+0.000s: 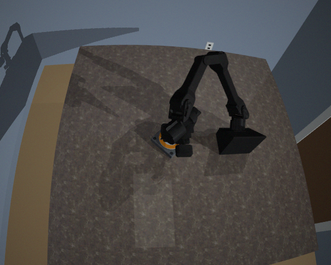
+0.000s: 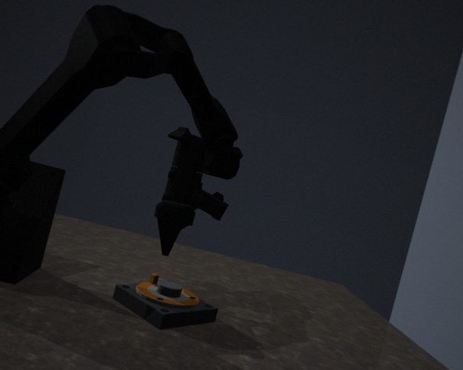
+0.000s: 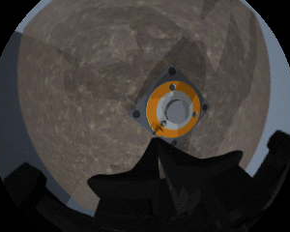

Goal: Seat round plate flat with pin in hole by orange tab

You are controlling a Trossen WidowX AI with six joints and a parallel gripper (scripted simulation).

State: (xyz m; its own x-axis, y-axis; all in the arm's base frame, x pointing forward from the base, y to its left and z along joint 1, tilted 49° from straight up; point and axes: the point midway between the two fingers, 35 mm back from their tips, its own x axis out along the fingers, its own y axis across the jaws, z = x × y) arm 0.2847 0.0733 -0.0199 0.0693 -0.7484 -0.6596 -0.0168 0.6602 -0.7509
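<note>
The plate, with an orange outer ring and pale middle, sits around the grey post on the dark square base. It looks nearly flat in the exterior view; whether it lies fully down is too small to tell. Its upright orange tab is on the side toward the robot's mount. The pin cannot be made out. My gripper is shut and empty, above the plate with a visible gap to the tab. The arm partly covers the plate in the top view.
The base rests on the brown mottled table. The robot's black mount block stands right of the base in the top view. Arm shadows fall across the table.
</note>
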